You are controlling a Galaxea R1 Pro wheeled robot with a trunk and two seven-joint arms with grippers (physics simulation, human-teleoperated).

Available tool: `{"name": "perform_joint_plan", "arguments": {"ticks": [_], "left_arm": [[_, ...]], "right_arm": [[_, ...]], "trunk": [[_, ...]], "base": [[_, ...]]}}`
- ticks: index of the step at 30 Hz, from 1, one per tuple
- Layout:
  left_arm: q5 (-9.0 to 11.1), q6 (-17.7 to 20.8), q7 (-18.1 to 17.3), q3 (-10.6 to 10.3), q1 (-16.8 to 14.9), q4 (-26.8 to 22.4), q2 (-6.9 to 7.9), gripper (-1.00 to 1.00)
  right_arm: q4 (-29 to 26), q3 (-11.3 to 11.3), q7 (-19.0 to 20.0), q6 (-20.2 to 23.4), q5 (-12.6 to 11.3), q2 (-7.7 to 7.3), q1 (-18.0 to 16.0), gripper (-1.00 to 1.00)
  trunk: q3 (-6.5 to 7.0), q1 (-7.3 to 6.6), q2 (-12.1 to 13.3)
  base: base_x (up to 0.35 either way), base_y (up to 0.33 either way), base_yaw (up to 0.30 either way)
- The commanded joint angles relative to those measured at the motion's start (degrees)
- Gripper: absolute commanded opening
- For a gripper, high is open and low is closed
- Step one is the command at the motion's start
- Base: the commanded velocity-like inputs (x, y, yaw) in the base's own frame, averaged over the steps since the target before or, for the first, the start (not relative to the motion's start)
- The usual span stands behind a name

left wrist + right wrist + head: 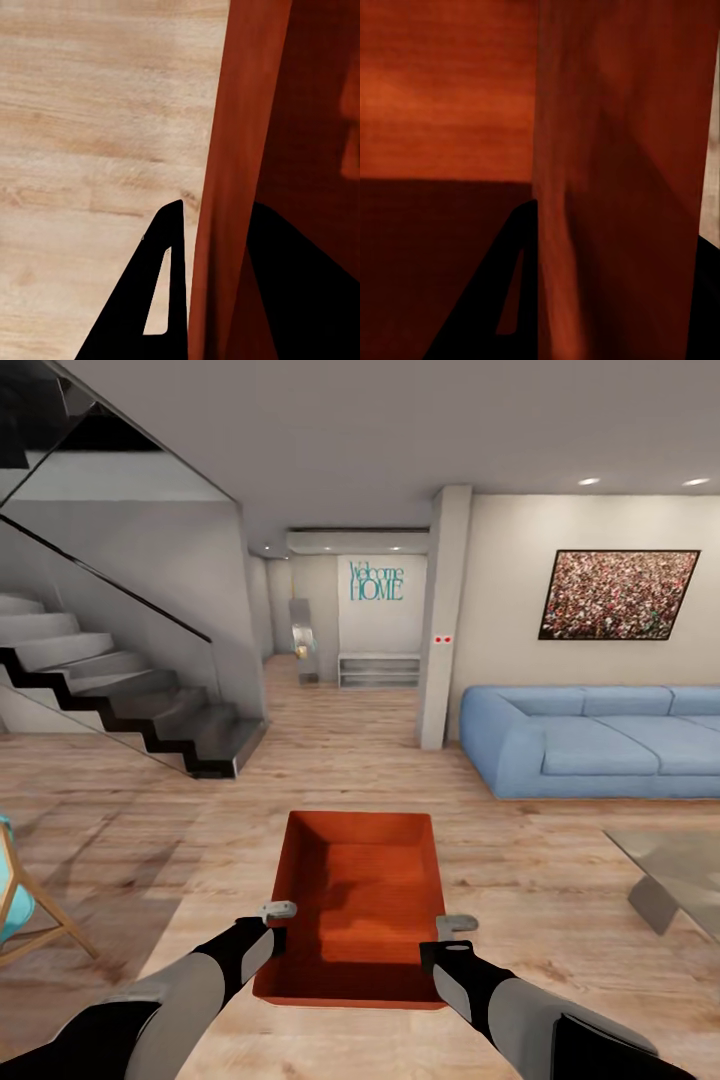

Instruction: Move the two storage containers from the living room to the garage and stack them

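Left hand (283,926) and right hand (447,940) clamping storage container (358,905), fingertips hidden

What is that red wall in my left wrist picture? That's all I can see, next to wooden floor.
Observer: It is the side wall of an open orange-red storage container; the head view shows the whole bin held up in front of the robot.
Operator: Held by one arm?
Observer: By both. The left gripper pinches the left wall and the right gripper the right wall; the right wrist view shows a finger inside the bin.
Operator: Where is the robot?
Observer: In a room with a blue sofa to its right, a staircase to its left and a "Welcome HOME" sign down the hall ahead.
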Motion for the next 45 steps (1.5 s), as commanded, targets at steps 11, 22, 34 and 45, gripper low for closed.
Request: {"name": "perform_joint_plan", "arguments": {"ticks": [11, 22, 34, 45], "left_arm": [[0.7, 0.3, 0.3, -2.1, 0.0, 0.1, 0.01, -1.0], [0.7, 0.3, 0.3, -2.1, 0.0, 0.1, 0.01, -1.0], [0.7, 0.3, 0.3, -2.1, 0.0, 0.1, 0.01, -1.0], [0.8, 0.3, 0.3, -2.1, 0.0, 0.1, 0.01, -1.0]], "right_arm": [[-0.1, -0.9, -0.5, 0.3, 1.2, -0.63, -0.1, -1.0], [-0.1, -0.9, -0.5, 0.3, 1.3, -0.72, -0.1, -1.0], [-0.1, -0.9, -0.6, 0.3, 1.3, -0.72, -0.1, -1.0], [-0.1, -0.9, -0.6, 0.3, 1.1, -0.67, -0.1, -1.0]], "trunk": [[-0.09, 0.05, -0.1], [-0.09, 0.05, -0.1], [-0.09, 0.05, -0.1], [-0.09, 0.05, -0.1]], "base": [[0.321, 0.0, 0.0], [0.321, 0.0, 0.0], [0.321, 0.0, 0.0], [0.321, 0.0, 0.022]]}}
